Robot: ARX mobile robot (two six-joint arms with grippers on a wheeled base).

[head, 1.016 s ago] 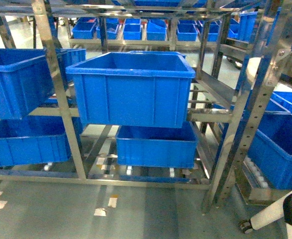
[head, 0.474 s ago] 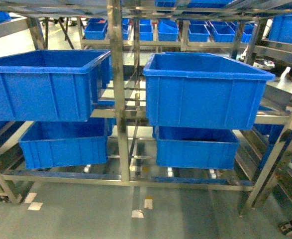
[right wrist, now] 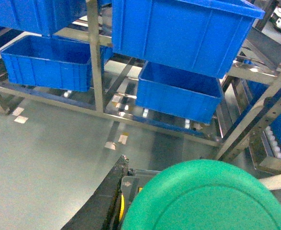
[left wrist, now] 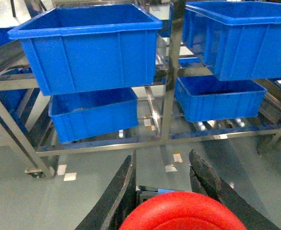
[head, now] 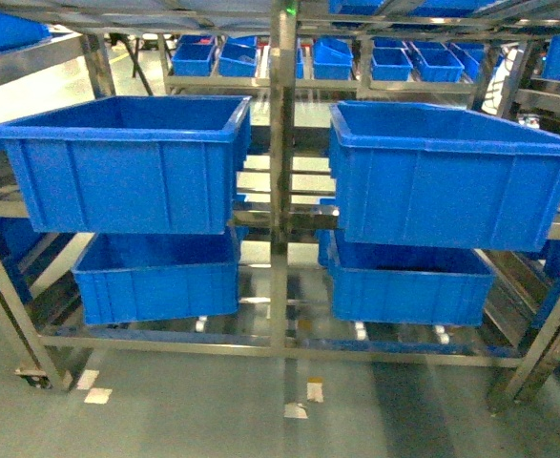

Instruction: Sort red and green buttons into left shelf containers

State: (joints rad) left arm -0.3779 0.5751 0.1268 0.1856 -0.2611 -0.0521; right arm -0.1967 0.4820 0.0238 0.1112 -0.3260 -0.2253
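Observation:
A red button (left wrist: 183, 213) fills the bottom of the left wrist view, and my left gripper (left wrist: 162, 156) is shut on it, a dark finger on each side. In the right wrist view my right gripper (right wrist: 174, 165) is shut on a green button (right wrist: 207, 196), whose cap hides one finger. Ahead stands the shelf with its large blue containers: upper left (head: 127, 162), upper right (head: 451, 181), lower left (head: 155, 277) and lower right (head: 408, 281). Both grippers hang low over the floor, short of the shelf, and neither shows in the head view.
A steel upright (head: 281, 143) splits the shelf between the two tub columns. Small blue bins (head: 337, 59) line a rack behind. A caster (head: 33, 380) sits at the shelf's left foot, with tape marks (head: 299, 408) on the grey floor. Another steel rack (right wrist: 269, 120) stands to the right.
The head view has swung left: the shelf has slid rightward in frame and now sits centred with both tub columns showing. The white arm part has left the view.

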